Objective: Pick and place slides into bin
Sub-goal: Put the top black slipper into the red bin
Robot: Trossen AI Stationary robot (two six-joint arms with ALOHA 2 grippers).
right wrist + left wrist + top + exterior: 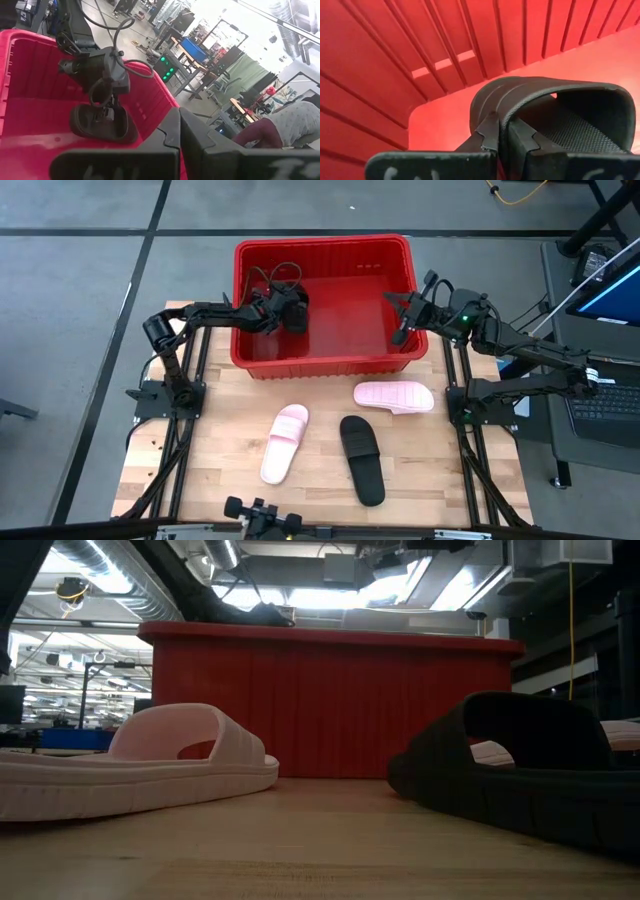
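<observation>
Red plastic fills my left wrist view: my left tool [501,134] is down inside the bin [325,248], at the bin's left end, clenched on the edge of a black slide [555,112] whose strap arches just past my fingertips. From the right wrist view that slide [100,125] hangs at or just above the bin floor; I cannot tell whether its sole is touching yet. My right tool [402,330] sits over the bin's right end with its fingers pressed together and nothing between them. Outside the bin, on the wooden bench [200,470], three slides are left: a pink slide [394,396] lying just in front of the bin's right half, a second pink slide [284,443] farther out in front of the bin's left half, and the other black slide [362,459] farther out still, in front of the bin's middle. By my reckoning the task is about a quarter done, or nearly so: the first slide is in the bin but not yet let go. Releasing it comes next, then three more picks; the pink slide closest to the bin looks the easiest reach for my right tool.
</observation>
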